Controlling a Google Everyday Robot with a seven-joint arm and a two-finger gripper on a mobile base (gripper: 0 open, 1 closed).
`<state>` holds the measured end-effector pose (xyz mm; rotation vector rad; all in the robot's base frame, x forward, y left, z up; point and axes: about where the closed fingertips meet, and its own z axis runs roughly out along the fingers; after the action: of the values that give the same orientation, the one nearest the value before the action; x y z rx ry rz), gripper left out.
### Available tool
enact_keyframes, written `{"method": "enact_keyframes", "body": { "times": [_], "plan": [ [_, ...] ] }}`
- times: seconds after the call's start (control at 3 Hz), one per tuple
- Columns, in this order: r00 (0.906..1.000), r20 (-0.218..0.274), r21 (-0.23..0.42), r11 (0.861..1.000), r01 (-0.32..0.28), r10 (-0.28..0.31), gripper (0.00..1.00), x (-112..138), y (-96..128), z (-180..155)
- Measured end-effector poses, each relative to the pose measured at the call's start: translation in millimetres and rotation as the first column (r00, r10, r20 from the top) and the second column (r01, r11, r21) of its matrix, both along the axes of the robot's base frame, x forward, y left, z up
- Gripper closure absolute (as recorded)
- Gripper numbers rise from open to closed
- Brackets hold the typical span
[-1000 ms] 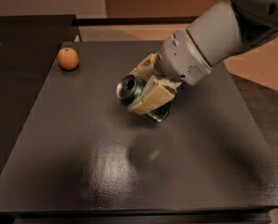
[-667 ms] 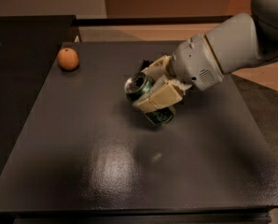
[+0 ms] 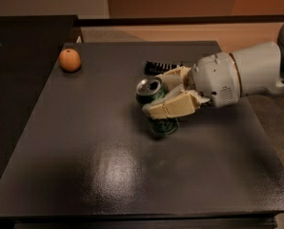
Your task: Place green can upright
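The green can (image 3: 151, 90) is in the middle of the dark table (image 3: 85, 166). It stands nearly upright, tilted a little, with its silver top facing up and left. Its lower end (image 3: 163, 126) is at the table surface; I cannot tell whether it touches. My gripper (image 3: 155, 94) reaches in from the right and is shut on the can. One cream finger (image 3: 173, 106) lies across the can's front and the other finger (image 3: 174, 74) is behind it.
An orange (image 3: 69, 59) sits at the table's far left. A flat black ridged bar (image 3: 158, 67) lies just behind the can and gripper. My white arm (image 3: 242, 78) spans the right side. A dark counter (image 3: 18, 56) adjoins on the left.
The arm has lowered and swung so that it comes in from the right. The can has turned from tilted toward upright. The black bar now shows.
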<state>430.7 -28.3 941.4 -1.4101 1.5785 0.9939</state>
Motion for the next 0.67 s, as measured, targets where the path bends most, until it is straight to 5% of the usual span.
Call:
{"method": "enact_keyframes", "body": {
  "times": [0.67],
  "plan": [
    [0.9977,0.006,0.142,0.988,-0.068,0.068,1.0,-5.2,-4.6,-11.4]
  ]
}}
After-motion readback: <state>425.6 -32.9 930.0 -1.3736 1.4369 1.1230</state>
